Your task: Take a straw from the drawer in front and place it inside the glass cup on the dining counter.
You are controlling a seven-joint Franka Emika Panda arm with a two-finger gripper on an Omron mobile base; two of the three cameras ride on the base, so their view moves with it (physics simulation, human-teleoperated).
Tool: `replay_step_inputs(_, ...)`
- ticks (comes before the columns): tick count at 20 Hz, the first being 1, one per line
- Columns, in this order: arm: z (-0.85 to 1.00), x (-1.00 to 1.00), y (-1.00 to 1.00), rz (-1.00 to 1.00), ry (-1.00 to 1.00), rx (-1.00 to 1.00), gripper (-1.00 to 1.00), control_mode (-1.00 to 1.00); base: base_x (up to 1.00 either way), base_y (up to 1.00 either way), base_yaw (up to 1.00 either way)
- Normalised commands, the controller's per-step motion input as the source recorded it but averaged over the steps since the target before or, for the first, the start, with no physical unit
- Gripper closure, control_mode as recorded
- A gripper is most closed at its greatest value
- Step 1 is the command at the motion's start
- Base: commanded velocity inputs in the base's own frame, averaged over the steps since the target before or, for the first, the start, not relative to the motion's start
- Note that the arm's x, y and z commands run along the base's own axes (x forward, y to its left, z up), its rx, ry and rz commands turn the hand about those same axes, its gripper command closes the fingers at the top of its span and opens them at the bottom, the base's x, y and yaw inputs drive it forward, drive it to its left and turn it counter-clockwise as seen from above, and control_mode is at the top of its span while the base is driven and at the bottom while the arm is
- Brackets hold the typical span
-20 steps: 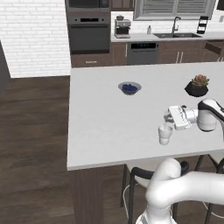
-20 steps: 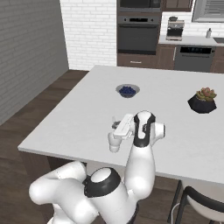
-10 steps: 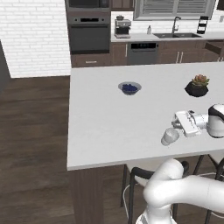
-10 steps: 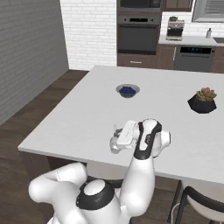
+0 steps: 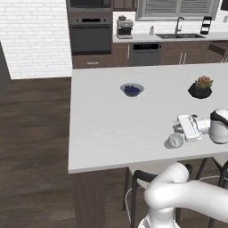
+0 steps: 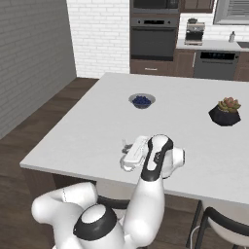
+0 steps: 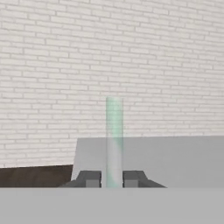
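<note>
In the hand view my gripper (image 7: pixel 111 179) is shut on the straw (image 7: pixel 114 140), a thin pale greenish stick that stands straight out between the two dark fingertips. My hand lies level just above the white dining counter (image 5: pixel 111 124), close to its near edge, with the gripper (image 5: pixel 177 128) pointing left. The glass cup (image 5: pixel 174 140) sits on the counter just in front of and below the fingertips; whether it stands upright I cannot tell. From the right base view the hand and gripper (image 6: pixel 126 148) cover most of the cup. The drawer is at the far right edge of the left base view.
A shallow grey bowl (image 5: pixel 132 89) with dark blue contents stands mid-counter. A potted succulent (image 5: pixel 202 87) in a black pot sits at the right. Dark stools (image 6: pixel 219 223) stand under the near edge. A brick wall, an oven and a sink worktop line the back.
My hand has drawn back toward the counter's near edge and to the right. The glass cup has shifted slightly the same way. The gripper stays shut on the straw.
</note>
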Motion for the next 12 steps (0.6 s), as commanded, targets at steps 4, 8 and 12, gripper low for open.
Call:
replay_step_inputs(4,0.0,0.39,0.04,-0.02,-0.04,0.0,1.0,-1.0,0.0,0.0,0.0)
replay_step_inputs(8,0.0,0.39,0.0,-0.03,-0.06,0.0,1.0,-1.0,0.0,0.0,0.0)
replay_step_inputs(12,0.0,0.08,-0.06,-0.04,-0.04,0.0,1.0,-1.0,0.0,0.0,0.0)
